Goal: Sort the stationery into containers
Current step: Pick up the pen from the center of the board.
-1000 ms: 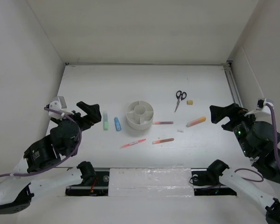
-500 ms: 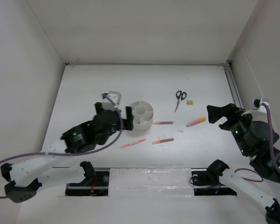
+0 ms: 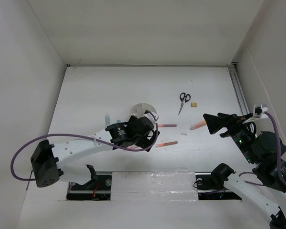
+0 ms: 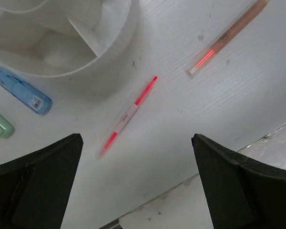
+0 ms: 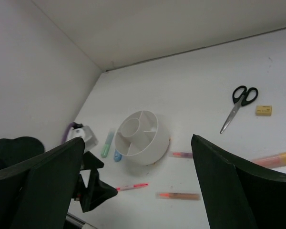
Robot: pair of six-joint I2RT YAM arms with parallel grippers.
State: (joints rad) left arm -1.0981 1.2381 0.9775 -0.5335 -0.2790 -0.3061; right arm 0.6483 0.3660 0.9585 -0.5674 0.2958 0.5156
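stock entry, one moment.

- round white plastic desk organizer (image 3: 142, 106): a centre cup ringed by divided compartments. it stands mid-way across the white bench (image 3: 100, 86). in the top view its near side is hidden under the left arm (image 3: 81, 140).
- left jaws: wide apart, gripping nothing. they are poised over the bench just in front of the organizer. in the wrist view a thin pink-red pen with a white label (image 4: 127, 117) lies on the bench between them.
- right jaws: wide apart, gripping nothing. they are raised at the right of the bench on the right arm (image 3: 257, 148) and point toward the organizer.
- orange-yellow marker (image 3: 197, 126): on the bench, its right end covered by the right jaws in the top view.
- black-handled scissors (image 3: 183, 101): blades together, behind and right of the organizer.
- small tan eraser (image 3: 194, 104): just beside the scissors' handles.
- short blue marker (image 4: 21, 89) and short green marker (image 4: 0, 123): side by side left of the organizer, the blue one nearer it.
- pink clear-barrel pen (image 3: 167, 125): just right of the organizer.
- tan-pink pen (image 4: 229, 36): nearer the front edge.

all stationery lies on the bench, outside the organizer.
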